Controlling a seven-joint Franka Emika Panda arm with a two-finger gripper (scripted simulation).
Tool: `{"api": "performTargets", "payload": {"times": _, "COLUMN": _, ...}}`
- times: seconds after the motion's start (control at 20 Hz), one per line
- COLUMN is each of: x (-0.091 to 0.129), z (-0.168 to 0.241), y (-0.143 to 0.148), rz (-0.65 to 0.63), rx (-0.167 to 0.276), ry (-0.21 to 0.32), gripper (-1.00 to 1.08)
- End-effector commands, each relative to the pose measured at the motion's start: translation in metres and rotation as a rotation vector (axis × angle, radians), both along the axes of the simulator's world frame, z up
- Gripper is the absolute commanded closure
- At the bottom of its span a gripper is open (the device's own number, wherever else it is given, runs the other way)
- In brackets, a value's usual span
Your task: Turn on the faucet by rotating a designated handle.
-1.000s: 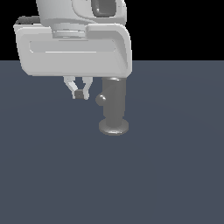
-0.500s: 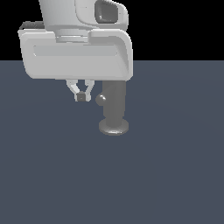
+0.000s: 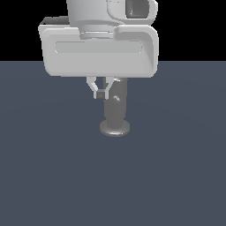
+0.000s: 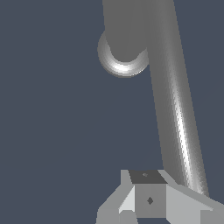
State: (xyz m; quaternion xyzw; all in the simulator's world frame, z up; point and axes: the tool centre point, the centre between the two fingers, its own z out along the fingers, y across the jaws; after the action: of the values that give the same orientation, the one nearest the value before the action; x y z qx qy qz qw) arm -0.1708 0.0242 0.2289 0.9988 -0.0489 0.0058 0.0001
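Note:
The faucet [image 3: 115, 110] is a grey upright cylinder on a round base disc [image 3: 114, 128]. Its handle [image 3: 116, 99] points toward the exterior camera, so only its rounded tip shows there. In the wrist view the handle [image 4: 173, 100] runs as a long thin rod from the faucet body [image 4: 127, 30] down past my fingers. My gripper [image 3: 102, 93] is shut and empty, just to the exterior view's left of the faucet. In the wrist view my gripper [image 4: 148, 194] sits right beside the rod near its free end. I cannot tell whether it touches the rod.
The faucet stands on a flat dark grey-blue floor [image 3: 176, 176]. My large white hand body [image 3: 99, 48] hides the top of the faucet in the exterior view.
My gripper has moved to the exterior view's right, up against the faucet. The handle's tip has swung the same way, from the cylinder's left edge to its middle.

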Motion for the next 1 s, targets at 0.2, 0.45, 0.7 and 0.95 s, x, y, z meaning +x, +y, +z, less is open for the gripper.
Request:
{"api": "performTargets", "payload": {"times": 0.2, "x": 0.002, "z": -0.008, "y": -0.046, "rz": -0.028, "rx": 0.001, "ry": 0.012, "gripper": 1.08}}
{"api": "performTargets", "payload": {"times": 0.45, "x": 0.004, "z": -0.008, "y": -0.072, "rz": -0.028, "rx": 0.001, "ry": 0.012, "gripper": 1.08}}
{"api": "performTargets", "payload": {"times": 0.7, "x": 0.005, "z": -0.009, "y": -0.098, "rz": -0.029, "rx": 0.001, "ry": 0.012, "gripper": 1.08}}
{"api": "performTargets", "payload": {"times": 0.95, "x": 0.007, "z": -0.009, "y": -0.123, "rz": -0.029, "rx": 0.001, "ry": 0.012, "gripper": 1.08}}
